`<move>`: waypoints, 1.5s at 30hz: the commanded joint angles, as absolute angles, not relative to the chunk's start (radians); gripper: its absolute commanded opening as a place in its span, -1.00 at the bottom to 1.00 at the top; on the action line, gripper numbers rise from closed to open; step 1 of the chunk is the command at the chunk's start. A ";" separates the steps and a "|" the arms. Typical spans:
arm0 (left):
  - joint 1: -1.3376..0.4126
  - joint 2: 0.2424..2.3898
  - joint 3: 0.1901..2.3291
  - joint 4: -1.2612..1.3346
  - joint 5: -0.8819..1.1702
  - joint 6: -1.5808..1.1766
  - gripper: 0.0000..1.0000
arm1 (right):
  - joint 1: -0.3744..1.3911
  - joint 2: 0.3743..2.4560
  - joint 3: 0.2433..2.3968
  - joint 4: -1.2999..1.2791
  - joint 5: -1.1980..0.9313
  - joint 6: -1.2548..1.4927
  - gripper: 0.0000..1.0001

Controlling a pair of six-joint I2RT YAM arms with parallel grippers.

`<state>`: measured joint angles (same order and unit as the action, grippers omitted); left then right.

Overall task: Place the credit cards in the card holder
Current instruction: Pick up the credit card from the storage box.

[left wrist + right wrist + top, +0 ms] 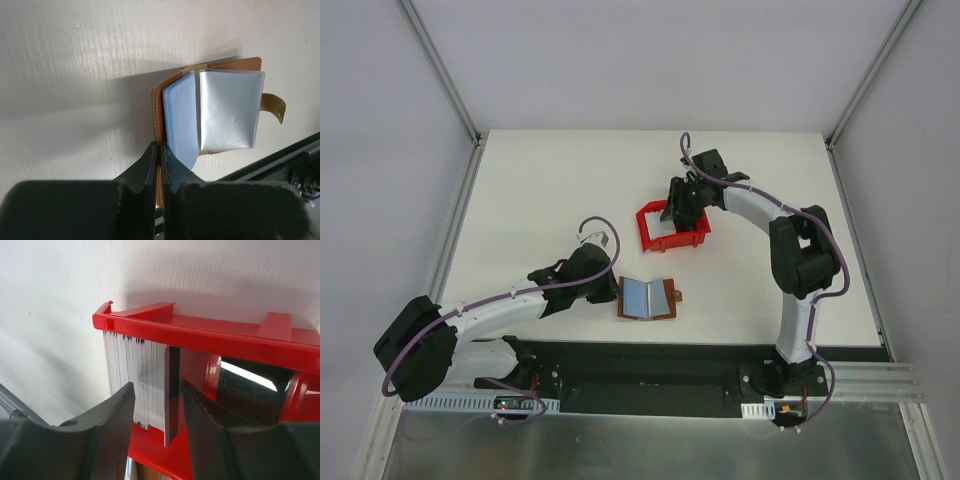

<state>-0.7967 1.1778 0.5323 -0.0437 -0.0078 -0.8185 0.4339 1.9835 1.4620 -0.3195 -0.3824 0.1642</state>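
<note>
Right wrist view: the credit cards (137, 375) stand on edge in a red bin (215, 335), their faces toward the half-spread fingers of the right gripper (158, 392), which straddles only those at the right end, nothing gripped yet. The left gripper (159, 152) pinches the cover of the open card holder (227, 110).

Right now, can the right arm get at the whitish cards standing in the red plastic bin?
Probably yes. The right pincer is down at the red plastic bin, with its open fingers on either side of the right end of the stack of whitish thin cards. Nothing seems to block the way.
</note>
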 commanded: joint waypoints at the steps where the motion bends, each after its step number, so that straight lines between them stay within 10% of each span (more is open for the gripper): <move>1: -0.788 1.189 0.566 -0.052 -0.005 -0.801 -1.00 | 0.437 1.913 1.476 -0.319 -0.387 0.161 -0.14; 31: -0.790 1.187 0.565 -0.052 -0.002 -0.802 -1.00 | 0.411 1.891 1.525 -0.417 -0.302 0.104 -0.99; 45: -0.790 1.170 0.534 -0.051 -0.015 -0.824 -1.00 | 0.406 1.645 1.470 -0.424 -0.264 0.066 -0.99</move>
